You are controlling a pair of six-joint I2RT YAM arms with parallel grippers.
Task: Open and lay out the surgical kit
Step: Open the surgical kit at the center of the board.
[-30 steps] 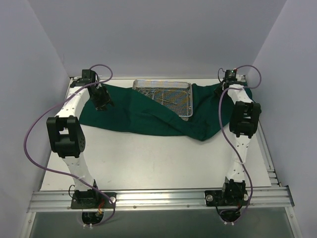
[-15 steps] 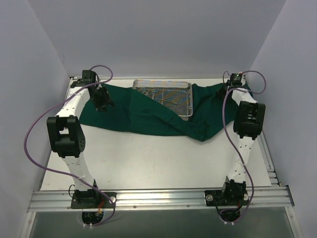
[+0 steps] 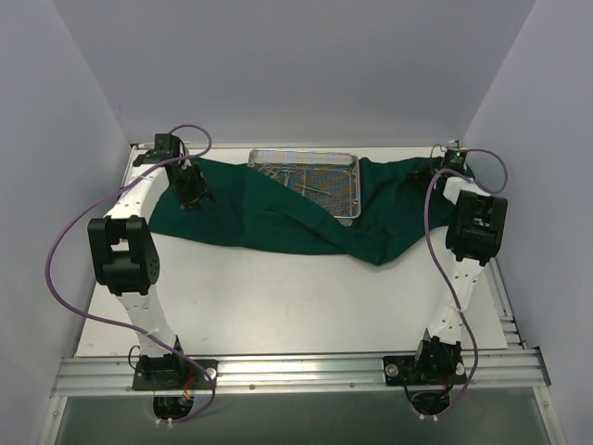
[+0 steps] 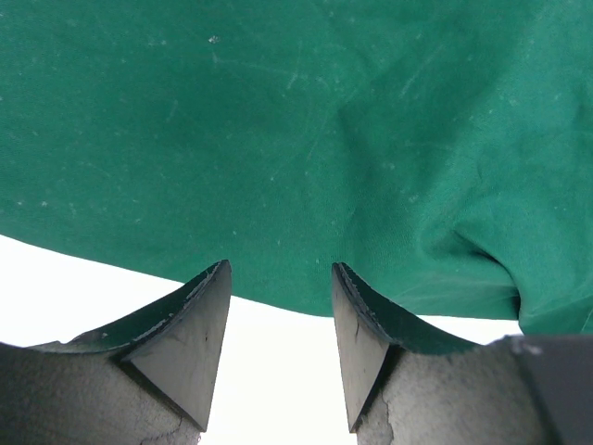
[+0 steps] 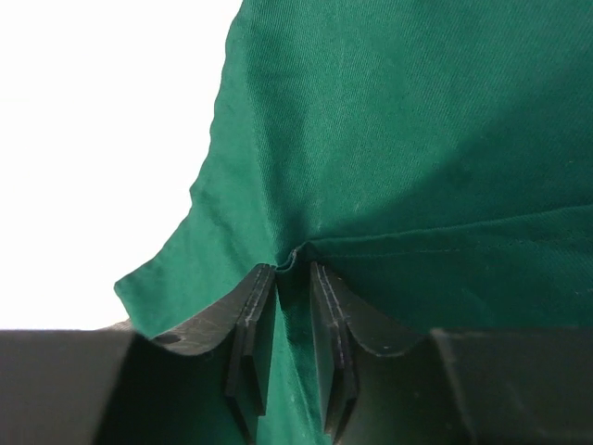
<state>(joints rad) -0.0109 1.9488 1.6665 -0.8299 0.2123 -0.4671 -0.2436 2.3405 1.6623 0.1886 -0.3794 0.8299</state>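
Pale lavender walls (image 3: 296, 65) box in a white counter (image 3: 278, 297), with an aluminium rail (image 3: 296, 371) running along the bottom of the overhead view.

Biggest thing on that counter is the green cloth (image 3: 278, 218). It is spread in a wide, rumpled band across the upper half of the frame, its lower edge sagging to a point right of center.

The left arm (image 3: 122, 255) rises along the left side and the right arm (image 3: 475, 227) along the right. Both reach up toward the far ends of the cloth, with purple cables (image 3: 56, 269) looping beside them.

The wire-mesh tray (image 3: 356, 185) sits partly under the cloth, upper center, a silver rectangle lying flat.

Over to the left end effector (image 4: 281, 278): its wrist view shows the fingers spread wide, nothing between them. Bare white counter shows in the gap, and the cloth's edge runs just past the tips. Whether the tips touch the fabric, I cannot tell.

Now the right end effector (image 5: 293, 278), at the cloth's right end in the upper right of the overhead view. Its fingers are pressed close together and pinching a raised fold of the green cloth. The fabric bunches into a small peak right at the fingertips.

Smallest of all are the steel instruments (image 3: 310, 183), thin pieces lying inside the tray. They are too small from above to tell scissors from tweezers.
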